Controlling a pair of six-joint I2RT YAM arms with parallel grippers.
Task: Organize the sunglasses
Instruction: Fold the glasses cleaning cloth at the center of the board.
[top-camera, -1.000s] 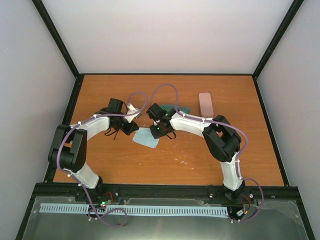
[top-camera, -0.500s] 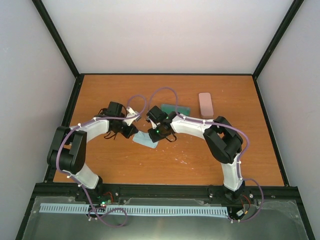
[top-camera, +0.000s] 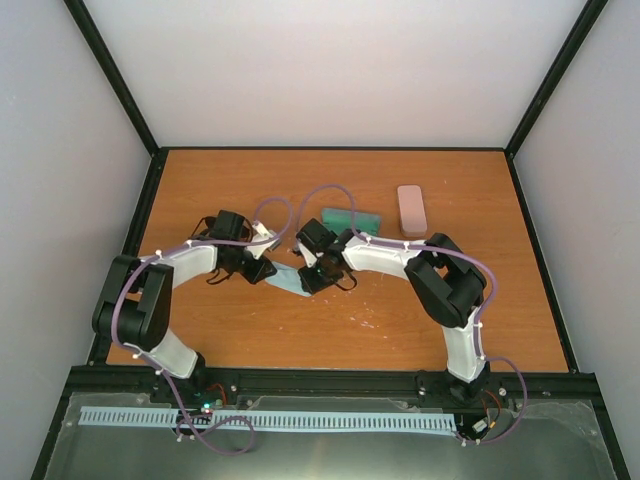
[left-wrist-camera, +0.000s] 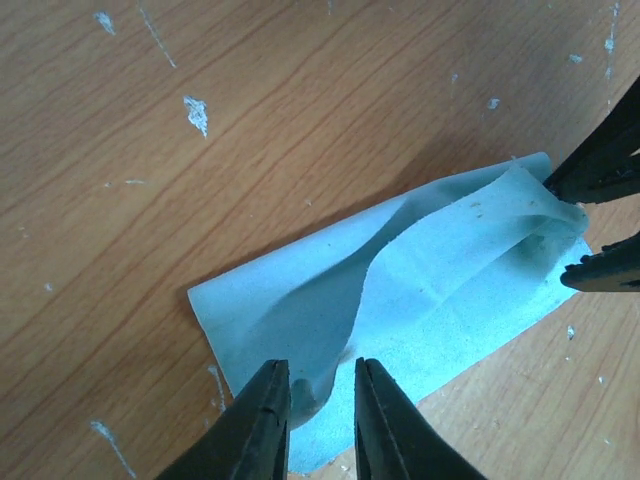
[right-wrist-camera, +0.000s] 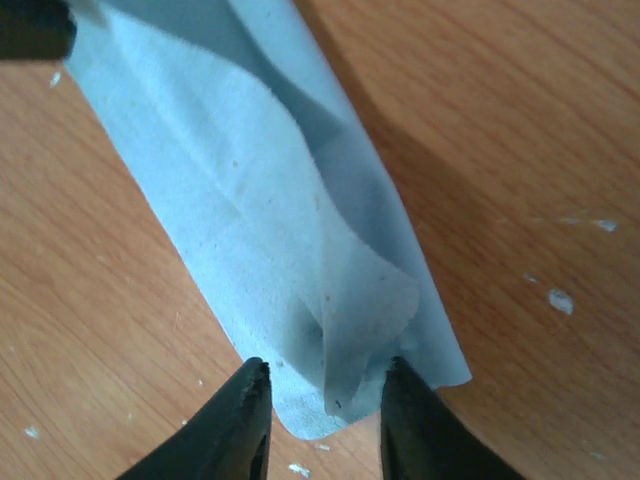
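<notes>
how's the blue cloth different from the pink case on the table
The cloth is light blue, the case pink. The cloth is a thin folded sheet; the case is a rounded oblong. The cloth lies mid-table; the case sits at the back right. The case rests on the table; the cloth is partly lifted by both grippers.

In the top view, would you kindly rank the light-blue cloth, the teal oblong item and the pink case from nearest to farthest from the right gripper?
1. the light-blue cloth: directly at the right gripper, on its left.
2. the teal oblong item: farther back on the table, slightly right.
3. the pink case: back and farthest right.
</notes>
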